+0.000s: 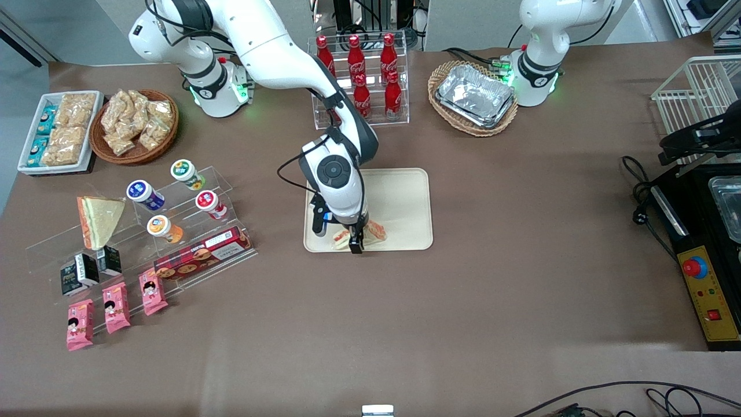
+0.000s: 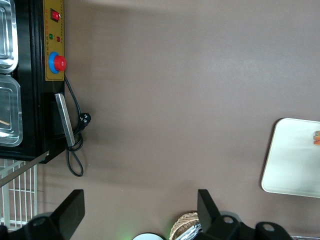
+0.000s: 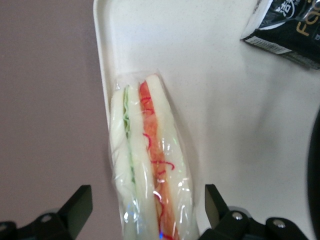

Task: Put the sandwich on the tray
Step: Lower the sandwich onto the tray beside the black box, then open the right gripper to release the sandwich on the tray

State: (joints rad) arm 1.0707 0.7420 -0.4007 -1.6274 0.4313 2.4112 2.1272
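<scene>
The clear-wrapped sandwich [image 1: 376,232] lies on the cream-beige tray [image 1: 399,197], along the tray's rim nearest the front camera. Its long layered side faces up in the right wrist view [image 3: 147,165]: white bread with red-orange and green filling. My right gripper [image 1: 356,242] hangs just above it, open. In the right wrist view the gripper [image 3: 147,212] straddles the sandwich's end, and both black fingers [image 3: 80,205] stand clear of the wrap. The tray [image 3: 225,125] fills that view beside brown table. The left wrist view shows the tray's corner [image 2: 295,160].
Another wedge sandwich [image 1: 101,214] rests on a clear display rack with small bottles and a biscuit box. Cola bottles [image 1: 359,75] and a wicker basket of foil trays [image 1: 474,95] stand farther back. A white snack tray [image 1: 58,130] and a black machine [image 1: 706,260] sit at the table's ends.
</scene>
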